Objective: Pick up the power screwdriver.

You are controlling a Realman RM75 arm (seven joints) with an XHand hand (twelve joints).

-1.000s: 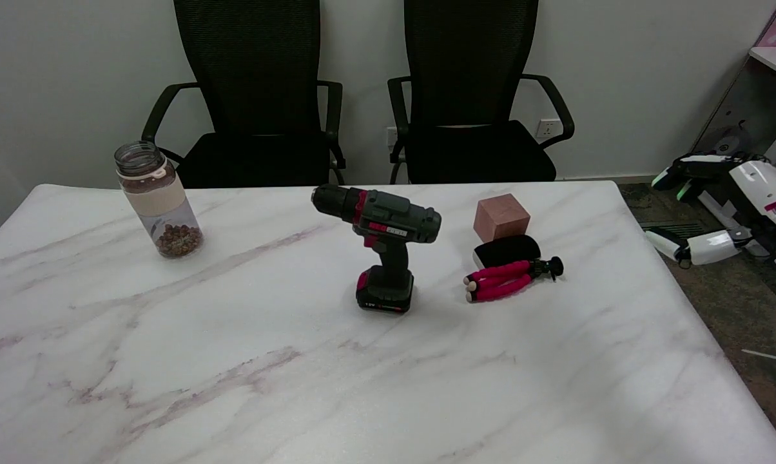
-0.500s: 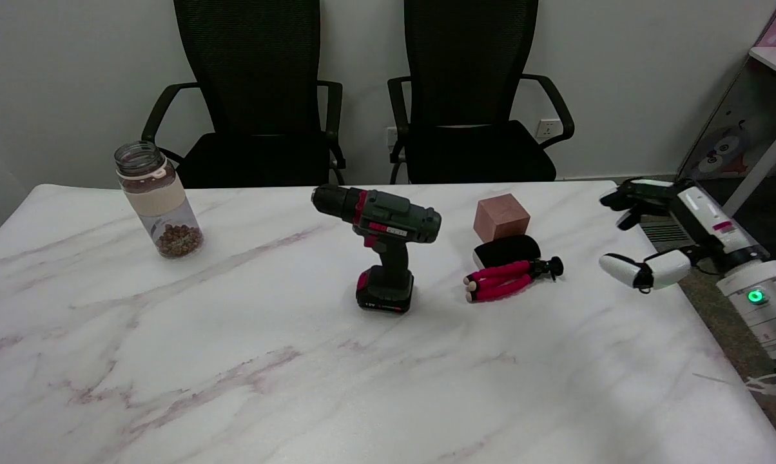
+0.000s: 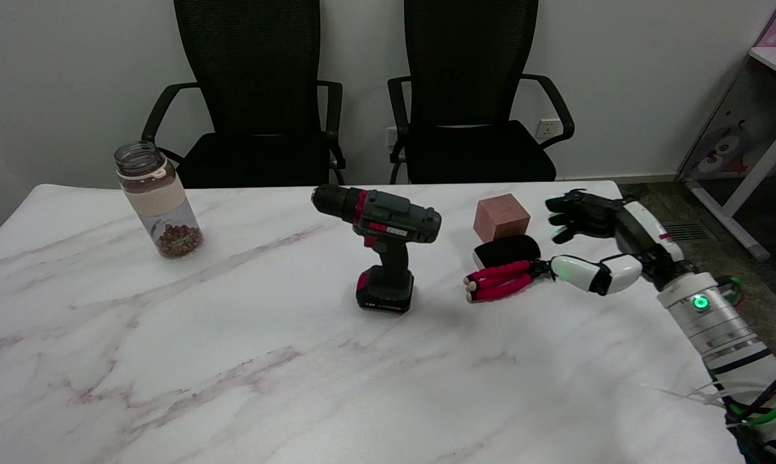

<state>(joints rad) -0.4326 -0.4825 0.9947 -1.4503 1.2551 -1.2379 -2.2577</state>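
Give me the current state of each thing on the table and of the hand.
Screwdriver: upright on its battery base, untouched.
Bottle: upright, no lid, brown bits at the bottom.
Cube: flat on the table.
Tripod: lying on its side, legs folded together.
Black pad: lying between cube and tripod.
Right hand: open, holding nothing, right of the tripod.

- The right arm [image 3: 710, 322] reaches in from the lower right, above the tabletop.
- The right hand [image 3: 604, 241] is empty, thumb and fingers spread apart.
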